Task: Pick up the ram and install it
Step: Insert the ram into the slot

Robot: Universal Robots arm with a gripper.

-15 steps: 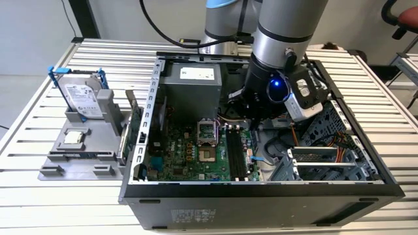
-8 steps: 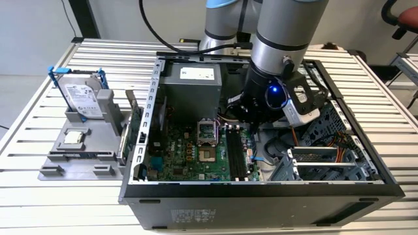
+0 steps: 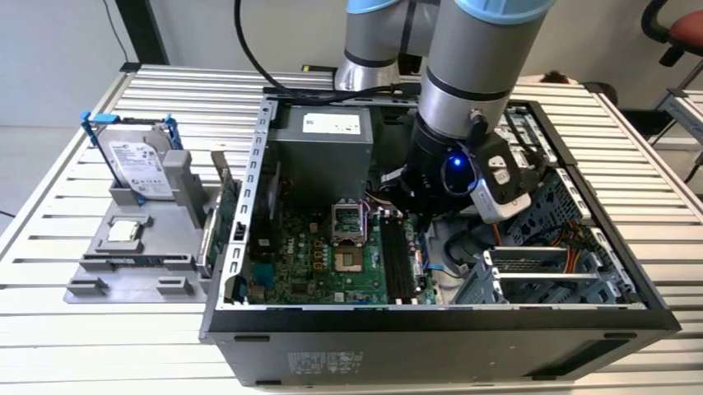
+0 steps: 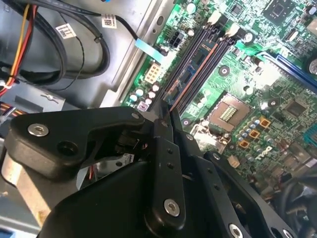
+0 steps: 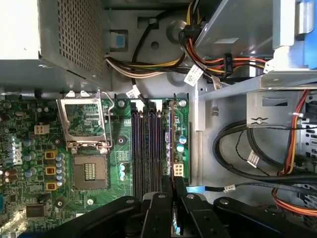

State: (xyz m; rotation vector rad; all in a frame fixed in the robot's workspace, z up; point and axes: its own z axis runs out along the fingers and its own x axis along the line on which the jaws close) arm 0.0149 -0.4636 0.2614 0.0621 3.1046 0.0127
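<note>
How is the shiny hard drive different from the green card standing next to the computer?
The hard drive is silver and boxy, held in a blue frame; the green card is a thin bare board. The hard drive shows its wide face in the exterior view; the green card shows mostly its edge. The green card stands closer to the computer case than the hard drive. Both stand upright outside the case.

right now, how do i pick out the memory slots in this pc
Look inside the open computer case at the green motherboard. Beside the square CPU socket, the memory slots run side by side under the gripper, which is shut on the ram. Unlike the small parts around them, they are long, narrow, dark parallel strips.
</note>
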